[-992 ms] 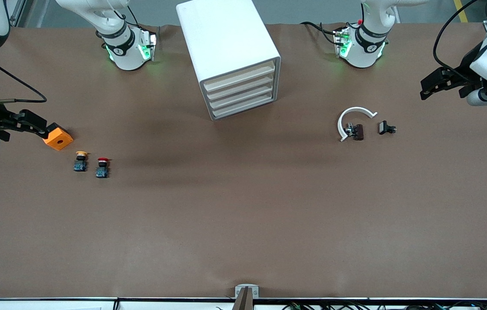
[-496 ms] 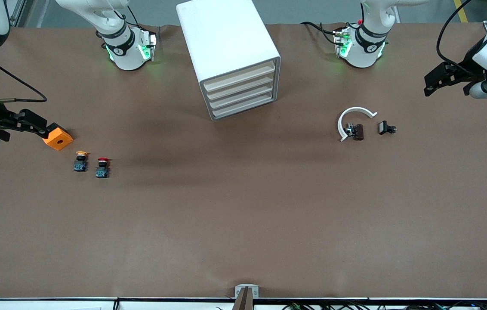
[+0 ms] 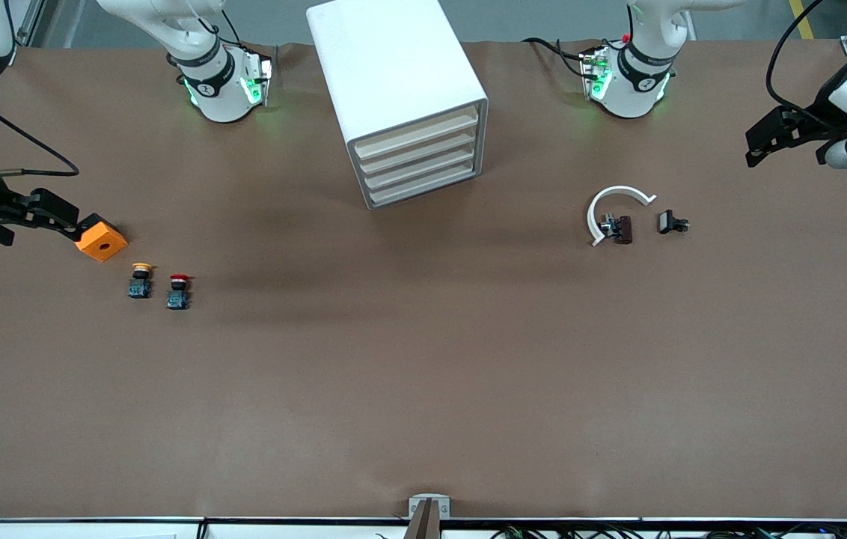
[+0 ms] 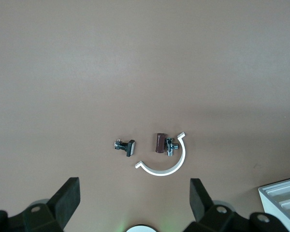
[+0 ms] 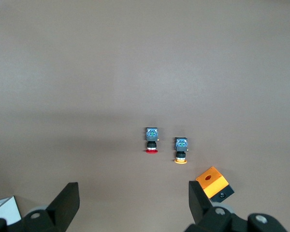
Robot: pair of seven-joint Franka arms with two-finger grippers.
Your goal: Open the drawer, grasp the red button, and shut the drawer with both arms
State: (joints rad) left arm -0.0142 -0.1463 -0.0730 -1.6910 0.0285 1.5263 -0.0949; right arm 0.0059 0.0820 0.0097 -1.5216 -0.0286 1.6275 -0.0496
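**Two buttons alike, and four drawers alike**

The main risk is a wrong pick. The red button lies just beside the yellow button, near the edge of the surface at the right arm's end, and a gripper coming down between them could knock one aside.

The orange block lies near both, under the right gripper, whose fingers are spread and empty.

All four drawers in the white cabinet are shut; the flat fronts may give little to hold.

The left gripper, also spread and empty, hangs at the opposite edge. Below it lie a white curved clip and small dark parts, well apart from the cabinet.
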